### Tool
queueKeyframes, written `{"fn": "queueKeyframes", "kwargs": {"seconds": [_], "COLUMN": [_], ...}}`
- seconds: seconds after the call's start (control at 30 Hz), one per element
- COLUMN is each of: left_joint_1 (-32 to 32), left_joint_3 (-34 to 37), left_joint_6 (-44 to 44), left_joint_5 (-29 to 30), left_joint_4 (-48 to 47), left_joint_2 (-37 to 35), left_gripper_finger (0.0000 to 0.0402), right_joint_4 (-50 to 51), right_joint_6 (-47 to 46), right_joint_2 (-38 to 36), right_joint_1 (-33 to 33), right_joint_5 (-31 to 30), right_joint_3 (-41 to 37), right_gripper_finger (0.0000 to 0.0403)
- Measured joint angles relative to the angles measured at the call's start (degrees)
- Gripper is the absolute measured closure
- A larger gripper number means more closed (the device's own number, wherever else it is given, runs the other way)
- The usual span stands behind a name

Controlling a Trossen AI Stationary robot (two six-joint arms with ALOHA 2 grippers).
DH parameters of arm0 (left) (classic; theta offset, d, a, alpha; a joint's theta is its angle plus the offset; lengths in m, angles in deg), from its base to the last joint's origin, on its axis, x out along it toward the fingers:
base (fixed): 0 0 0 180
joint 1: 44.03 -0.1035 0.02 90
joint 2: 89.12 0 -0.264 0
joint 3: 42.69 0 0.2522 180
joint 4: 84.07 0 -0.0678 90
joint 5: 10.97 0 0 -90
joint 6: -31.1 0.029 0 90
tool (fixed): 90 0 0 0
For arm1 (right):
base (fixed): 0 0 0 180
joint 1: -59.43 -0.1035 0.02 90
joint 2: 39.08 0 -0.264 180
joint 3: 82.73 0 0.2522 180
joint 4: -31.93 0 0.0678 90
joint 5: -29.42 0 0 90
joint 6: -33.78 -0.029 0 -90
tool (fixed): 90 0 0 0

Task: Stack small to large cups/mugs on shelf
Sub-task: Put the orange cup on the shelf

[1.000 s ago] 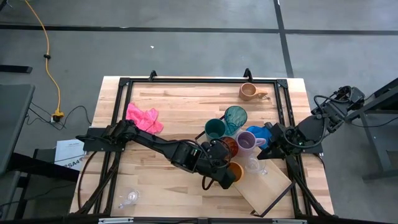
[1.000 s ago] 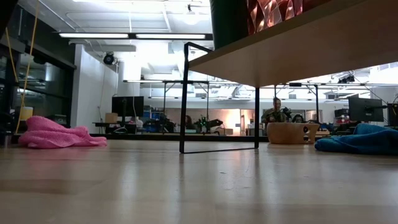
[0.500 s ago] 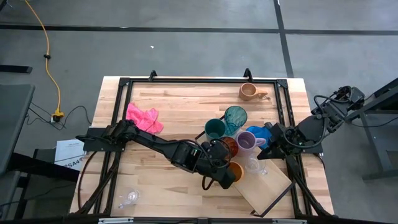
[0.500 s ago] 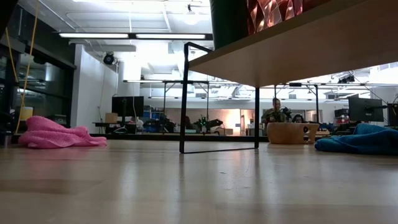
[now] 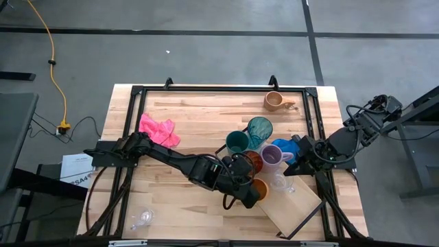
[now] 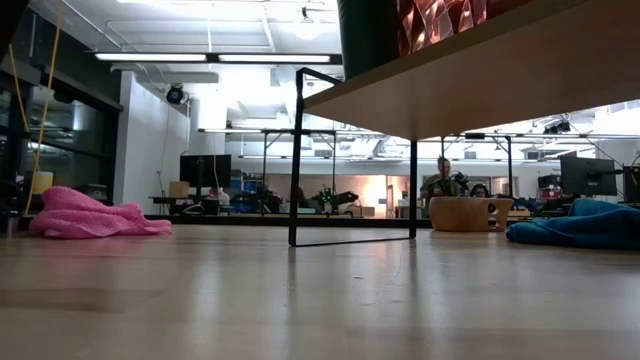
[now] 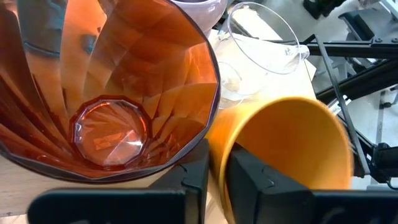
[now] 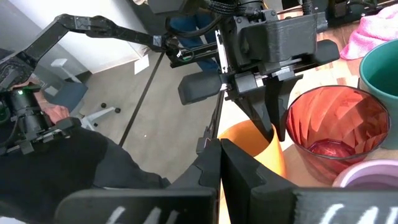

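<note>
Now we see the left gripper (image 7: 214, 177) pinching the empty yellow cup's (image 7: 289, 155) rim, an empty orange glass (image 7: 106, 93) at its twelve o'clock; the right gripper (image 8: 219, 165) is pressed together.

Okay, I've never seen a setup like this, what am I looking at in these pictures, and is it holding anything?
Two robot arms work at a wooden table. One camera looks down from above, one sits at tabletop height, and one rides on each wrist. Cups cluster mid-table on an angled wooden shelf; a tan mug and a pink cloth lie apart. The left gripper pinches the rim of the yellow-orange cup, next to the orange faceted glass. The right gripper is shut, holding nothing.
</note>
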State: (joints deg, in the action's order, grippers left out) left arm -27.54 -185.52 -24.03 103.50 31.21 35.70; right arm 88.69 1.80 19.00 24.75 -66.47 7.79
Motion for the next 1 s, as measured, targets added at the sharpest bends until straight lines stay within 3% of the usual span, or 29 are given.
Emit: {"fn": "queueKeyframes", "kwargs": {"seconds": [0.47, 1.0], "left_joint_1": [0.00, 0.00], "left_joint_3": [0.00, 0.01], "left_joint_6": [0.84, 0.66], "left_joint_5": [-0.32, -2.21], "left_joint_4": [0.36, 0.14], "left_joint_2": [0.00, -0.18], "left_gripper_finger": [0.0229, 0.0195], "right_joint_4": [-0.02, -0.17], "right_joint_6": [-0.11, -0.13], "right_joint_2": [0.00, 0.02], "right_joint_1": [0.00, 0.00], "right_joint_5": [0.00, -0.03], "right_joint_3": [0.00, 0.00], "right_gripper_finger": [0.0403, 0.0403]}}
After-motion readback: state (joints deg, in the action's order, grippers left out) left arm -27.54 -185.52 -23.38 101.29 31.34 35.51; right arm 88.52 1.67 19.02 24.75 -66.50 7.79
